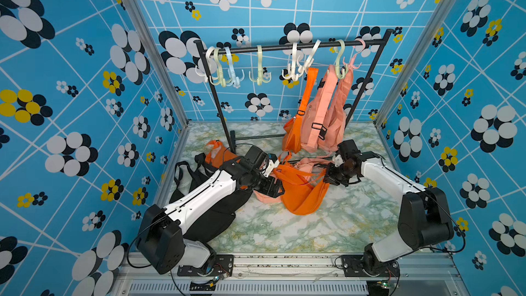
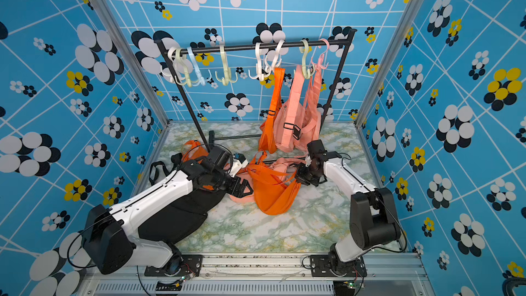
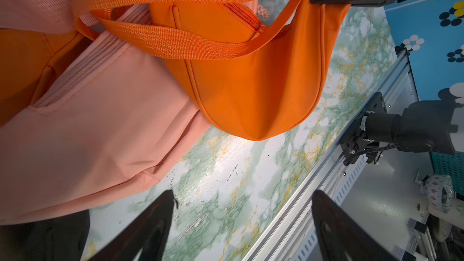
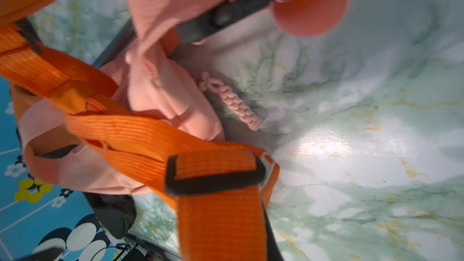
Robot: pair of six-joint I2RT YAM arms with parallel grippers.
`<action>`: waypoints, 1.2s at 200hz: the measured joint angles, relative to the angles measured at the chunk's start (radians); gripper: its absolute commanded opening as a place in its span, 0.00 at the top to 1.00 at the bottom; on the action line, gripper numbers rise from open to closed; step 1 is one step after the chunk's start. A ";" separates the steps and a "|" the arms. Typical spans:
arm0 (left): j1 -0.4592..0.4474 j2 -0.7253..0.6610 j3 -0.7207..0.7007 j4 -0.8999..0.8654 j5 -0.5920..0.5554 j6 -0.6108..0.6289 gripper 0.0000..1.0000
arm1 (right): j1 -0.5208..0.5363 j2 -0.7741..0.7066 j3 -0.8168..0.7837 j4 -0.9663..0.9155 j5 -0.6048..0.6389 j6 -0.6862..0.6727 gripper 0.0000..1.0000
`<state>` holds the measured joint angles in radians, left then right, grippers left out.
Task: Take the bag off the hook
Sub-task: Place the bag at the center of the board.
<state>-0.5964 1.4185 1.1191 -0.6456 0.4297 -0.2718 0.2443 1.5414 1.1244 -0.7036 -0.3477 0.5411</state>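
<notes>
Gaping empty, the left jaws hover at nine o'clock of the bright orange crescent fabric bag [image 1: 306, 197], slumped on the worktop [image 1: 284, 232]. The right jaws clamp its woven strap [image 4: 221, 222] at two. Pulling could drag the tangled pale pink cloth bag [image 3: 88, 134]. Pastel plastic hooks [image 1: 291, 74] hang at twelve.

Bag [image 1: 304, 197] on table [image 1: 284, 232], apparently atop second bag [image 1: 263, 197], between left claw [image 1: 277, 190] and right claw [image 1: 327, 178], rack [image 1: 276, 46] behind
</notes>
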 measured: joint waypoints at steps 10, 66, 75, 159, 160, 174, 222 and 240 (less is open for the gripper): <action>0.039 0.001 0.000 0.025 0.011 -0.012 0.01 | 0.035 -0.016 0.058 -0.029 -0.002 -0.048 1.00; 0.259 -0.039 0.018 0.145 0.024 -0.083 0.01 | 0.406 -0.075 0.428 -0.219 -0.118 -0.255 1.00; 0.293 -0.056 0.024 0.159 0.024 -0.092 0.01 | 0.439 -0.079 0.451 -0.242 -0.184 -0.266 1.00; 0.405 -0.108 0.070 0.230 0.023 -0.111 0.01 | 0.491 -0.025 0.475 -0.250 -0.534 -0.319 1.00; 0.405 -0.108 0.070 0.231 0.023 -0.111 0.01 | 0.491 -0.024 0.475 -0.247 -0.536 -0.318 1.00; 0.405 -0.109 0.070 0.235 0.023 -0.113 0.01 | 0.496 0.006 0.475 -0.182 -0.570 -0.305 1.00; 0.407 -0.129 0.066 0.235 0.011 -0.110 0.01 | 0.498 0.033 0.335 -0.017 -0.583 -0.282 1.00; 0.407 -0.143 0.056 0.235 0.007 -0.110 0.01 | 0.473 0.051 0.222 -0.017 -0.559 -0.303 1.00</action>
<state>-0.1898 1.2755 1.1748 -0.4103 0.4370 -0.3820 0.7177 1.5921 1.3460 -0.7204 -0.9066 0.2386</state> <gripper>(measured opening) 0.990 0.067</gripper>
